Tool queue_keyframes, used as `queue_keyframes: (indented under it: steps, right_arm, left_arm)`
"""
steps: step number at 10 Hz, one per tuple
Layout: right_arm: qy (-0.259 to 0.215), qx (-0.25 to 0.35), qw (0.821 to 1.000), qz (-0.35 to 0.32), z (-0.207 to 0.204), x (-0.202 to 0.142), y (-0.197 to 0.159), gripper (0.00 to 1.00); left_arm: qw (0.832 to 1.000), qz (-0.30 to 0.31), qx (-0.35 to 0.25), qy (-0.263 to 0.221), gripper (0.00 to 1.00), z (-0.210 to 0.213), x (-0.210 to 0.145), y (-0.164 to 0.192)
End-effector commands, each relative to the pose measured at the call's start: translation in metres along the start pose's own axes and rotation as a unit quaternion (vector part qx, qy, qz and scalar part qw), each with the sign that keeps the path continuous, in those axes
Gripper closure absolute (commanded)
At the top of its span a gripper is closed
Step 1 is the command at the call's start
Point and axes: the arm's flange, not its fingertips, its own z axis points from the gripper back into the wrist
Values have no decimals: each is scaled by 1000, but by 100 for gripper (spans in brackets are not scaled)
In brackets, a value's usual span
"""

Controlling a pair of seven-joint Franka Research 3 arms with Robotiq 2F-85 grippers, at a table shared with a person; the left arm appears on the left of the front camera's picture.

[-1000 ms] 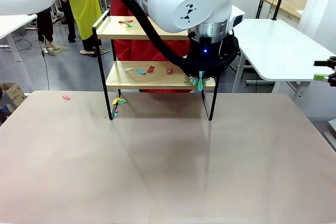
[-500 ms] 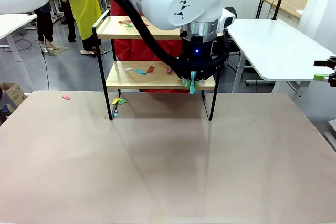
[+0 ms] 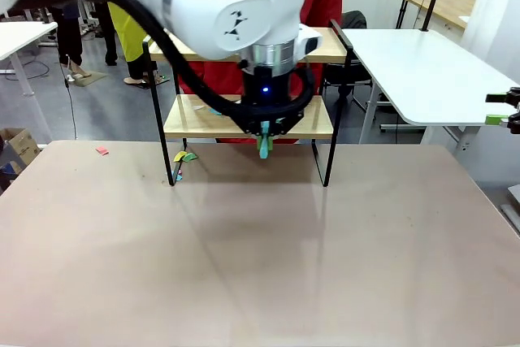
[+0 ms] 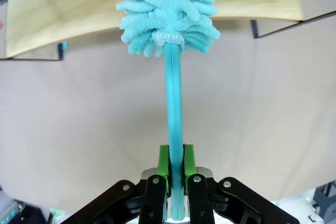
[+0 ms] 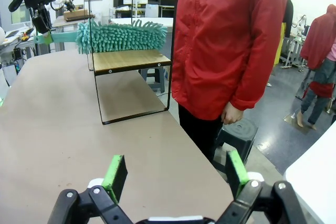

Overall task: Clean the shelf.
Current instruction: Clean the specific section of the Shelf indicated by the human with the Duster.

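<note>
Tan surface [image 3: 260, 266] carried the shelf [image 3: 195, 123] at its far edge, a person [image 5: 226, 40] just behind. Left jaws clenched on a teal duster [image 4: 168, 9], head over the lower board; right jaws released, empty. Risk: head could snag the black frame and shove the shelf

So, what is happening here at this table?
The robot is cleaning the shelf. Its left arm has the jaws shut on a teal duster, whose fluffy head lies over the lower board. The right arm is off to the side, jaws open and empty. A person in a red jacket stands behind the shelf. Some paper scraps lie on the table by a shelf leg.
</note>
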Motion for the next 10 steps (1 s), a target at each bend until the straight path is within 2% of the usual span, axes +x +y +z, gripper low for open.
queue_keyframes:
  steps: [1,4,10]
  right_arm:
    - [1,1,1000,2,-1,3,1,0]
    - [1,1,1000,2,-1,3,1,0]
    - [1,1,1000,2,-1,3,1,0]
  left_arm:
    - [1000,9,-8,7,87,-4,-14,35]
    - [999,29,-2,18,87,-10,-15,73]
    - [994,71,75,25,87,1,-32,141]
